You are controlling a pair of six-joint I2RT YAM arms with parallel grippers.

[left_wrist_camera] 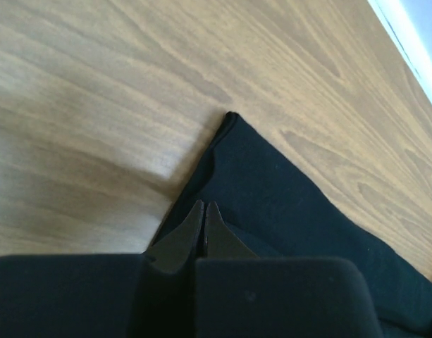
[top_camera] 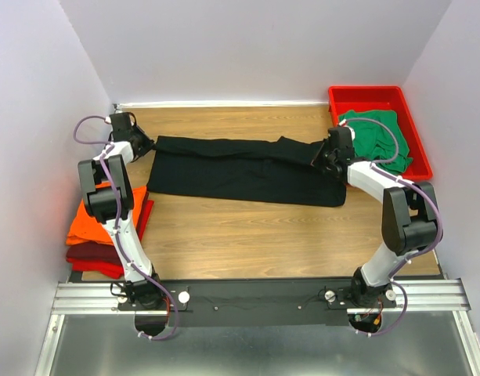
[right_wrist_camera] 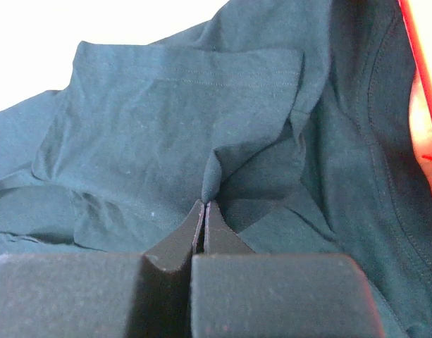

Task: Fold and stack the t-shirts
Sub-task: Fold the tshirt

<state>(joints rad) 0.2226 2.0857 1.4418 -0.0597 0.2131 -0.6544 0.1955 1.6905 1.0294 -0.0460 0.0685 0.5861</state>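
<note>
The large black t-shirt (top_camera: 240, 168) lies as a long band across the middle of the table. My left gripper (top_camera: 143, 146) is shut at its left end; in the left wrist view the closed tips (left_wrist_camera: 204, 205) sit on the black cloth (left_wrist_camera: 286, 190) just behind its corner. My right gripper (top_camera: 327, 157) is shut at the right end, its tips (right_wrist_camera: 205, 204) pinching a raised fold of the cloth (right_wrist_camera: 166, 127). The orange t-shirt (top_camera: 89, 221) lies folded on the dark red t-shirt (top_camera: 95, 257) at the left edge. The green t-shirt (top_camera: 380, 135) sits crumpled in the tray.
A red plastic tray (top_camera: 365, 95) stands at the back right corner. Walls close the table on the left, back and right. Bare wood (top_camera: 255, 235) runs between the black t-shirt and the arm bases.
</note>
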